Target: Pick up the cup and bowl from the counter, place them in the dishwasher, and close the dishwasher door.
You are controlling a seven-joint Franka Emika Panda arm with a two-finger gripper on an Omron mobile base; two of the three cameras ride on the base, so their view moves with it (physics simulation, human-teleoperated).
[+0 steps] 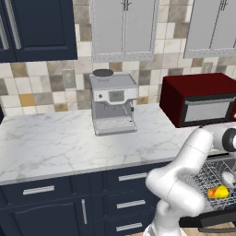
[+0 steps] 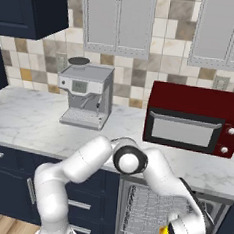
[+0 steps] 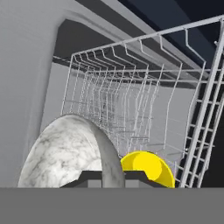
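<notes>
Hand view: the claw (image 3: pixel 113 177) is pinched nearly together on the rim of the grey-veined marble bowl (image 3: pixel 65 153), inside the dishwasher's grey wire rack (image 3: pixel 131 100), beside the rounded yellow cup (image 3: pixel 146 168). From the right base view, the white arm bends down from the marble tabletop (image 2: pixel 28 116) into the dishwasher (image 2: pixel 146 212).

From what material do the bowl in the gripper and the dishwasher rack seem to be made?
The bowl looks like polished marble or glazed stoneware: white with grey veins and a smooth rim; which of the two, I cannot tell. The rack looks like thin metal wire, pale grey, perhaps coated: fine crossing rods form an open grid.
</notes>
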